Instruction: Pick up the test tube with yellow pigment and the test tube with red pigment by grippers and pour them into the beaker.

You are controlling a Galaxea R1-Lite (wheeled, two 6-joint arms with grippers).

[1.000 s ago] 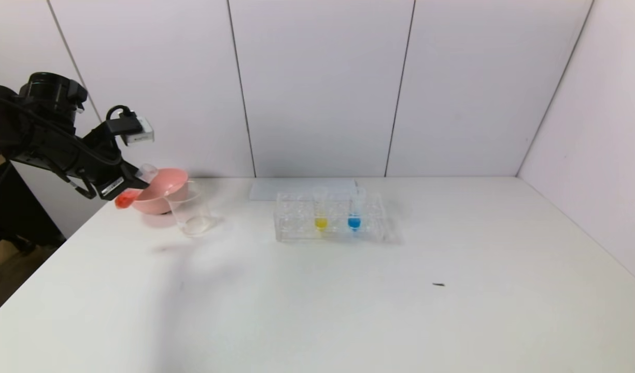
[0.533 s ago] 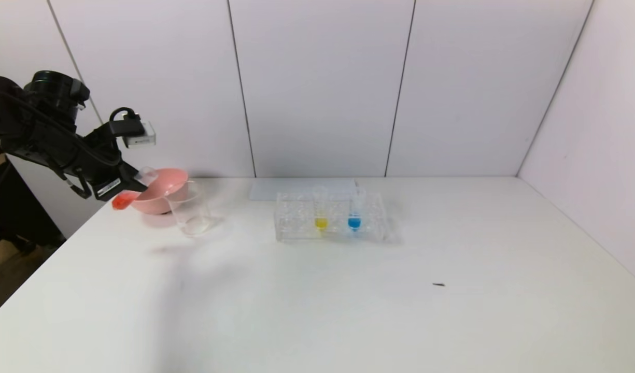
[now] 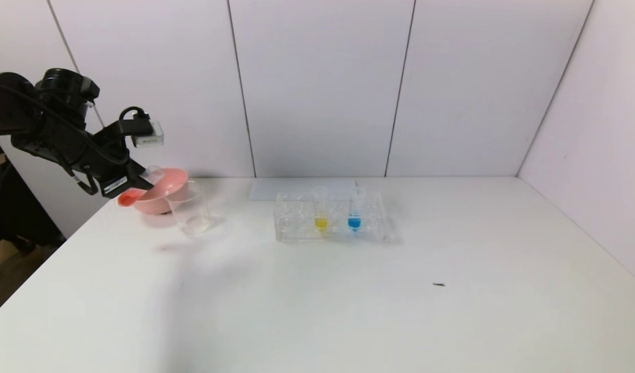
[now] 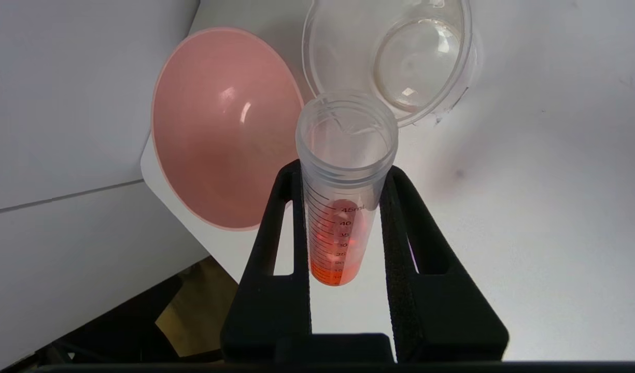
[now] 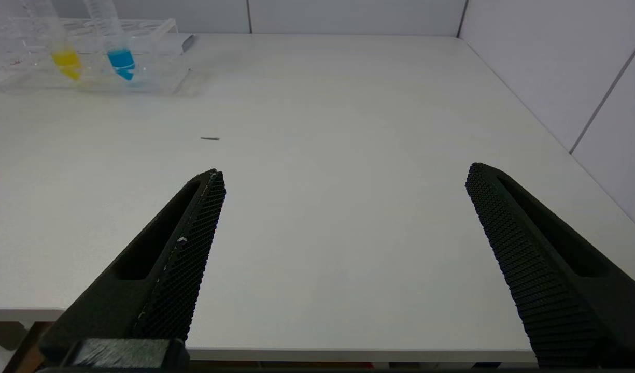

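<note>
My left gripper [image 3: 137, 182] is shut on the test tube with red pigment [image 3: 125, 198] at the table's far left. The tube is tilted, its open mouth raised toward the beaker [image 3: 192, 210]. In the left wrist view the two black fingers of the left gripper [image 4: 344, 173] clamp the graduated red tube [image 4: 343, 223], and orange-red liquid sits in its rounded bottom. The beaker [image 4: 395, 57] lies just past the tube's mouth. The test tube with yellow pigment [image 3: 321, 213] stands upright in a clear rack [image 3: 296, 225]. My right gripper [image 5: 346, 171] hangs open over the table's near edge, holding nothing.
A pink bowl [image 3: 161, 192] sits beside the beaker, close to the table's left edge; it shows also as the pink bowl [image 4: 224, 129] in the left wrist view. A blue-liquid tube [image 3: 354, 215] stands next to the yellow one. A thin white sheet [image 3: 301, 189] lies behind the rack.
My left arm has shifted slightly right toward the beaker, carrying the tilted red tube with it. Nothing else has moved.
</note>
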